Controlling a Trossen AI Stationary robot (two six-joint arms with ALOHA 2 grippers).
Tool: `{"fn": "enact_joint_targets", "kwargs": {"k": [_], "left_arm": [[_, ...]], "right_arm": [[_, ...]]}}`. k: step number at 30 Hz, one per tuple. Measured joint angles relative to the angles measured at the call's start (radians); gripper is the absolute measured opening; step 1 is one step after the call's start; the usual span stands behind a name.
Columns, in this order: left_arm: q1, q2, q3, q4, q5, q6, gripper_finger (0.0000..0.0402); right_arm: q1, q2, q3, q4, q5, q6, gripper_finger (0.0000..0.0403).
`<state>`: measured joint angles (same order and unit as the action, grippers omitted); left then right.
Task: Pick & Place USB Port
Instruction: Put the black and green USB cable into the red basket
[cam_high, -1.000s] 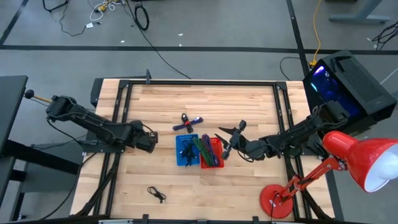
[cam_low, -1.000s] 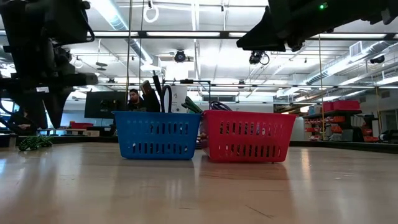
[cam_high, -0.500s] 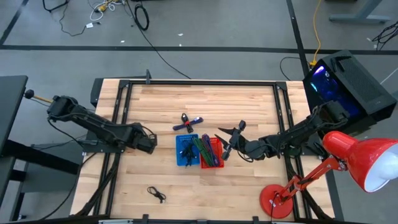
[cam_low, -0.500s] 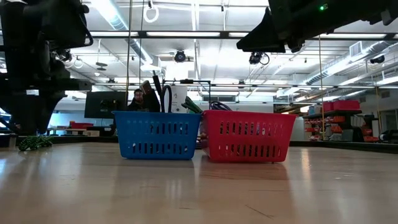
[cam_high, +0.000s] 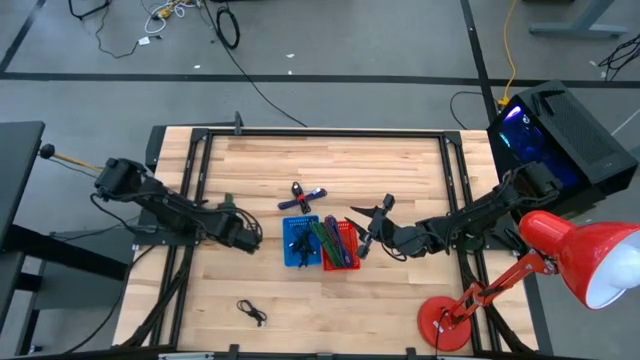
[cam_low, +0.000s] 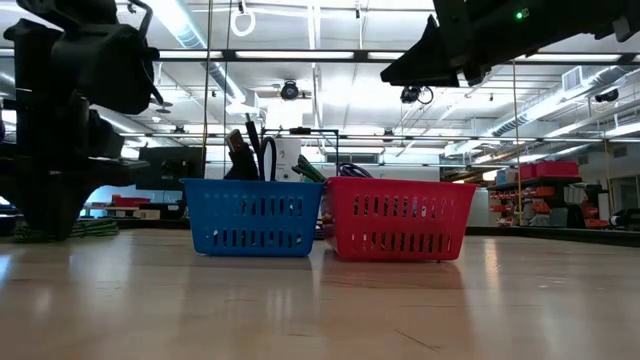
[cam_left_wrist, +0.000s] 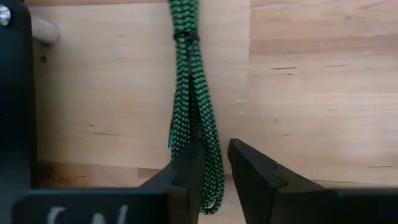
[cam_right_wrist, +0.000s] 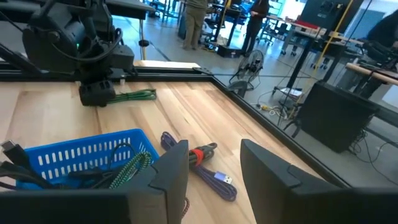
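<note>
High view gave me the whole light wooden counter (cam_high: 400, 180) with the blue slotted plastic basket (cam_high: 300, 243) and the red slotted plastic basket (cam_high: 341, 245) standing side by side near its middle, both already holding cables. My left end effector (cam_high: 247, 237) sat low beside the blue basket, and in its wrist view the fingers straddled one end of the green braided cable (cam_left_wrist: 194, 112), which lay flat on the wood; they were nearly closed around it, though I could not tell whether they were truly pinching yet. My right end effector (cam_high: 368, 228) waited unclenched and empty beside the red basket.

My main worry was a shallow bite: I judged the fingers had only the looped end, so the braid could slide out on the lift. The long tail might also drag, snag the basket rim and tip that light basket. A purple cable tied with a red band (cam_right_wrist: 208, 169) lay on the counter behind the baskets, and a small black cable (cam_high: 252, 312) lay well apart near the front edge; I reckoned a wide swing could disturb the purple one.
</note>
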<state>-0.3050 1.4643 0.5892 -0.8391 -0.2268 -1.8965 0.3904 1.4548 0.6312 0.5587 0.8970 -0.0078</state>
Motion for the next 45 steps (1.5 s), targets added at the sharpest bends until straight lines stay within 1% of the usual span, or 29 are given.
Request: {"fn": "enact_joint_targets", "kwargs": {"k": [2,4,8,10,11,13,16,17,20,22,23,25,27,28,31,33,35,37,41,43,45], "left_arm": [[0.001,0.017,0.003,0.002,0.015,0.003,0.0062],[0.000,0.018,0.003,0.005,0.020,0.018,0.0023],[0.001,0.013,0.027,-0.028,0.031,0.042,0.0010],[0.005,0.017,0.067,-0.093,0.035,0.076,0.0008],[0.008,0.011,0.093,-0.153,0.040,0.093,0.0007],[0.015,0.002,0.159,-0.245,-0.007,0.126,0.0007],[0.021,-0.002,0.269,-0.400,-0.111,0.143,0.0006],[0.020,-0.003,0.314,-0.450,-0.158,0.157,0.0006],[0.016,-0.014,0.455,-0.484,-0.345,0.239,0.0006],[0.013,-0.020,0.543,-0.477,-0.472,0.359,0.0006],[0.013,-0.021,0.583,-0.439,-0.528,0.435,0.0006],[0.010,-0.023,0.637,-0.328,-0.590,0.607,0.0006],[0.010,-0.026,0.652,-0.172,-0.613,0.810,0.0006],[0.010,-0.024,0.652,-0.067,-0.619,0.919,0.0006],[0.009,-0.023,0.619,0.246,-0.599,1.216,0.0006],[0.010,-0.023,0.583,0.450,-0.556,1.383,0.0006],[0.010,-0.023,0.544,0.615,-0.497,1.507,0.0006],[0.015,-0.023,0.504,0.735,-0.447,1.587,0.0006],[0.019,-0.023,0.438,0.822,-0.400,1.632,0.0006],[0.019,-0.023,0.413,0.835,-0.401,1.635,0.0006],[0.022,-0.024,0.388,0.833,-0.421,1.639,0.0006]], "right_arm": [[0.000,0.000,0.000,0.000,0.000,0.000,0.0146],[0.000,0.000,0.000,0.000,0.000,0.000,0.0146],[0.000,0.000,0.000,0.000,0.000,0.000,0.0146],[0.000,0.000,0.000,0.000,0.000,0.000,0.0146],[0.000,0.000,0.000,0.000,0.000,0.000,0.0146],[0.000,0.000,0.000,-0.002,0.000,0.000,0.0146],[0.000,0.000,0.000,-0.007,0.000,0.007,0.0146],[0.000,0.000,0.000,-0.018,0.001,0.015,0.0146],[-0.004,0.000,-0.001,-0.026,0.000,0.025,0.0146],[-0.005,0.000,-0.001,-0.038,0.001,0.037,0.0146],[-0.006,0.000,-0.001,-0.039,0.000,0.049,0.0146],[-0.010,0.000,-0.001,-0.029,-0.003,0.057,0.0146],[-0.016,0.000,-0.001,-0.020,-0.024,0.056,0.0146],[-0.017,0.000,-0.001,0.000,-0.029,0.054,0.0146],[-0.032,0.000,-0.001,0.061,-0.068,0.044,0.0146],[-0.046,0.001,-0.001,0.112,-0.094,0.015,0.0146],[-0.062,0.001,-0.001,0.155,-0.113,-0.014,0.0146],[-0.080,0.001,-0.001,0.191,-0.125,-0.039,0.0146],[-0.125,0.001,-0.001,0.254,-0.141,-0.060,0.0146],[-0.148,0.001,-0.001,0.281,-0.206,-0.051,0.0146],[-0.169,0.001,-0.001,0.308,-0.310,-0.029,0.0146]]}}
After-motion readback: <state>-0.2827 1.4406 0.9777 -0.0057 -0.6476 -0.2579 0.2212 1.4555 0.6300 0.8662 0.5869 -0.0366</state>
